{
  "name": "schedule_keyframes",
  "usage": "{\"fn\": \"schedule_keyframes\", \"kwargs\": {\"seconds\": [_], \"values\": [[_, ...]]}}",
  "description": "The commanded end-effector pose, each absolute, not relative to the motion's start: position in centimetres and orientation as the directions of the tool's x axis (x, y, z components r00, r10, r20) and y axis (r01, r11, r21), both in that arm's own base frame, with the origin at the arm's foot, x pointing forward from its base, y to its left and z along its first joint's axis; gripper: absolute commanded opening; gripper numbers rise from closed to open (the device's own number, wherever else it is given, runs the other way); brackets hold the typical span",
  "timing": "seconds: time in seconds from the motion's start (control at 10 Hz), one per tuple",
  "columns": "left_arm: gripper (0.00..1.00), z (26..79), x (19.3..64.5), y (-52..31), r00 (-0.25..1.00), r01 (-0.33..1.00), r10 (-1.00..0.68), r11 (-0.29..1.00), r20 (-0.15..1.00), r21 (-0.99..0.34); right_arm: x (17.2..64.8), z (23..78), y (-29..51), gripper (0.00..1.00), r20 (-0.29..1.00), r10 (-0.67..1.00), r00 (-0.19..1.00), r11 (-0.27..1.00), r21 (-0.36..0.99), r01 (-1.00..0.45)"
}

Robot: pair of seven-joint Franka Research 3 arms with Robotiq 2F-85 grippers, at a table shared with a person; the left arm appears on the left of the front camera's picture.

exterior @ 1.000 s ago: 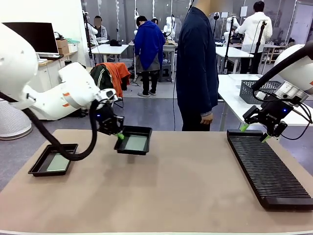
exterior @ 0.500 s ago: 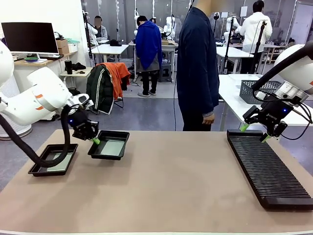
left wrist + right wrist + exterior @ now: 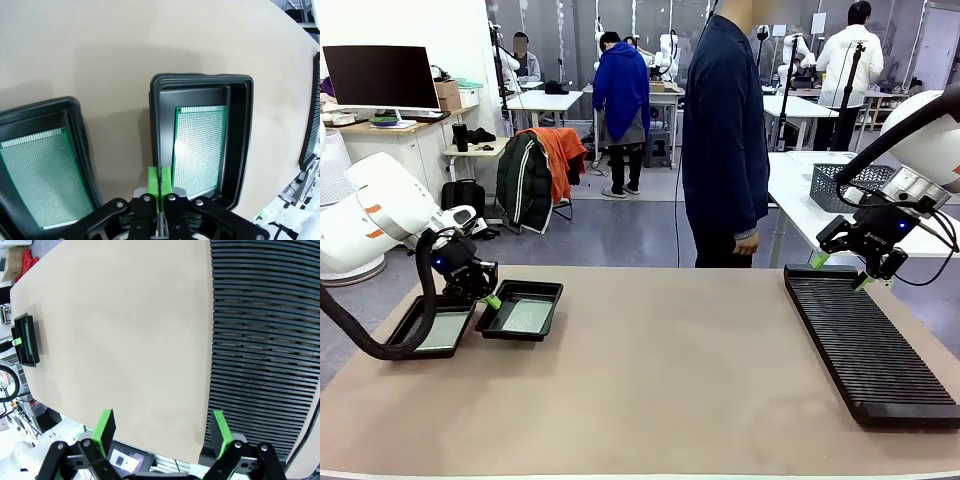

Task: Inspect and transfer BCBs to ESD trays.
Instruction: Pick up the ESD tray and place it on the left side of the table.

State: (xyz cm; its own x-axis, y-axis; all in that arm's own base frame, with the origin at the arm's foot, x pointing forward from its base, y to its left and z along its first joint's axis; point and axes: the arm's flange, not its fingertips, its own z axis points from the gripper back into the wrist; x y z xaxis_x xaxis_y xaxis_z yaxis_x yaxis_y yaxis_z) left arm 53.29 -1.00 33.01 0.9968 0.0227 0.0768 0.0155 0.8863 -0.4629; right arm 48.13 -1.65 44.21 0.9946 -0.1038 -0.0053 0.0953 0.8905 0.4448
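Observation:
My left gripper is shut on the left rim of a black ESD tray. A pale-green BCB lies flat in that tray. The tray hangs low at the table's left; whether it touches the table I cannot tell. Right beside it, a second ESD tray rests on the table with another BCB inside. My right gripper stands open and bare above the far end of the rack. The held tray shows small and far off in the right wrist view as tray.
A long black ribbed rack lies along the table's right side. A person in a dark jacket stands at the far edge, hands down. A grey mesh basket sits on the table behind. The tan tabletop is bare in the middle.
My left arm has carried the tray with its board leftward and down, from mid-air near the centre-left to right beside the other tray. The right arm has not moved.

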Motion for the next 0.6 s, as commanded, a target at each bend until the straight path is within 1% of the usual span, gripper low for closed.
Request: {"fn": "schedule_keyframes", "kwargs": {"seconds": [0.0, 0.2, 0.5], "values": [[0.03, 32.6, 52.3, -0.5, 0.994, 0.008, 0.044, 0.881, 0.099, -0.472, 48.0, 44.2, -1.4, 1.0, 0.004, -0.131, 0.991, 0.89, 0.44, 0.116], [0.03, 31.8, 52.6, -0.1, 0.993, 0.021, 0.037, 0.883, 0.113, -0.469, 48.0, 44.2, -1.4, 1.0, 0.004, -0.131, 0.991, 0.89, 0.44, 0.116], [0.03, 30.2, 52.7, 0.0, 0.996, 0.01, 0.034, 0.882, 0.085, -0.471, 48.0, 44.2, -1.4, 1.0, 0.004, -0.131, 0.991, 0.89, 0.44, 0.116]]}}
